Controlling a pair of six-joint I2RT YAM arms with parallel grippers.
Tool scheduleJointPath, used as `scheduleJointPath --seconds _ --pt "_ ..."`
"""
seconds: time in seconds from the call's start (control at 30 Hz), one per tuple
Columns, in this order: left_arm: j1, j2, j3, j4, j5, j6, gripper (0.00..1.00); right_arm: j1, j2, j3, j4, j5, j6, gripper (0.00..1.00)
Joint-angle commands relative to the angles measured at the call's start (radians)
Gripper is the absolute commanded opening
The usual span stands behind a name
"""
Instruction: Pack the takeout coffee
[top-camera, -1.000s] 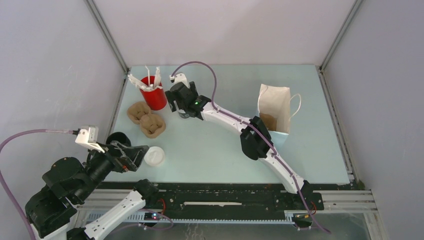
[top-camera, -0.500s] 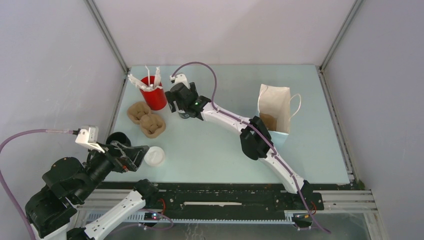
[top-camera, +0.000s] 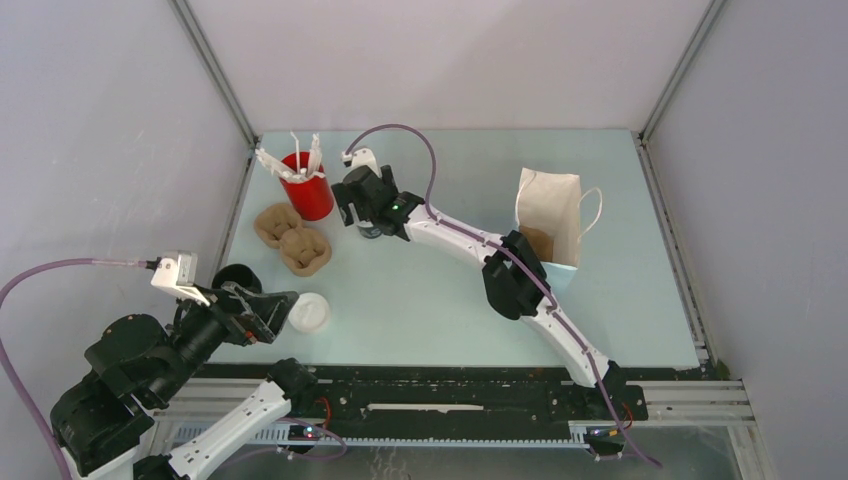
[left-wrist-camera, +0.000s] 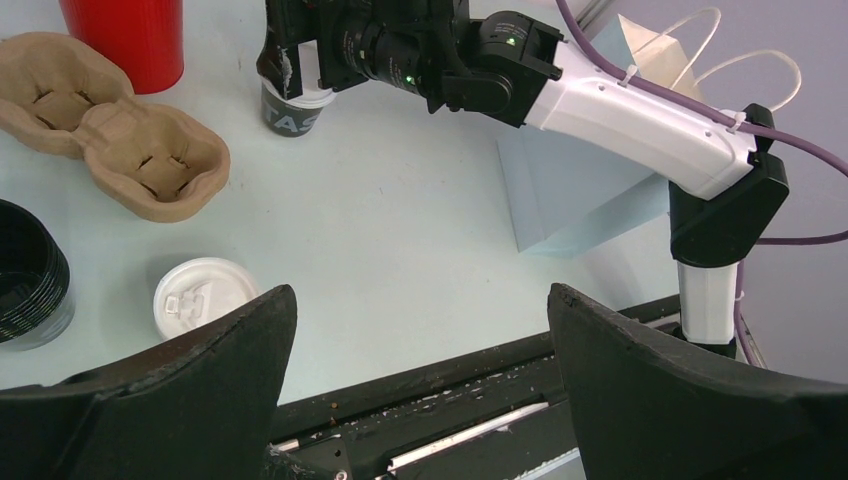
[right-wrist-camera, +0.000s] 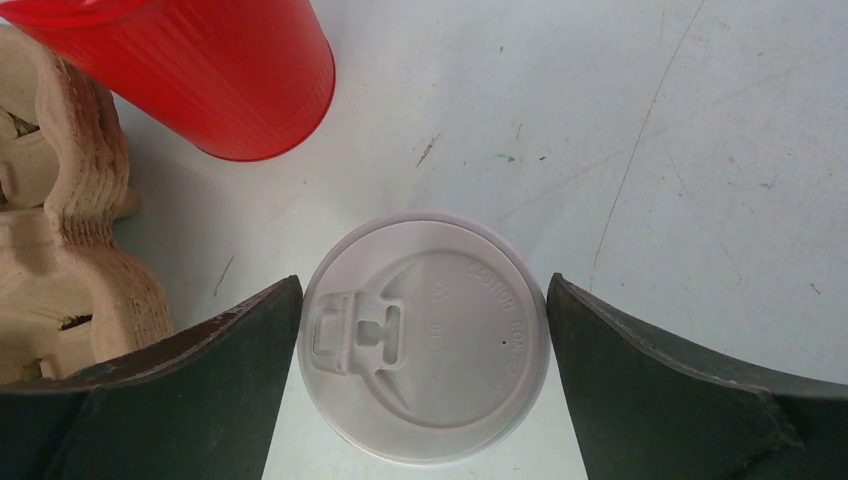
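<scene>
The takeout coffee (top-camera: 371, 231), a small black cup with a white lid, stands upright at the back left of the table, beside the red cup. My right gripper (top-camera: 366, 214) is over it, open, with one finger on each side of the lid (right-wrist-camera: 425, 335). The fingertips stand level with the lid's rim, and I cannot tell whether they touch it. The cup also shows in the left wrist view (left-wrist-camera: 293, 108). The white paper bag (top-camera: 550, 225) stands open at the right. My left gripper (top-camera: 280, 312) is open and empty near the front left edge.
A red cup with white cutlery (top-camera: 308, 190) and a brown pulp cup tray (top-camera: 295, 240) sit just left of the coffee. A loose white lid (top-camera: 310, 312) and a stack of black cups (top-camera: 237, 278) lie next to my left gripper.
My right gripper has shifted very slightly around the coffee cup. The left arm has not moved.
</scene>
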Motion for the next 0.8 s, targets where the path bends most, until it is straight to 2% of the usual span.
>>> scheduleJointPath --seconds 0.0,0.77 --pt "-0.004 0.007 -0.013 0.021 0.021 0.009 1.00 -0.001 -0.072 -0.020 -0.033 -0.013 0.015 1.00" --pt "-0.003 0.020 -0.025 0.038 0.037 0.007 1.00 -0.013 -0.100 0.006 -0.062 -0.035 -0.014 1.00"
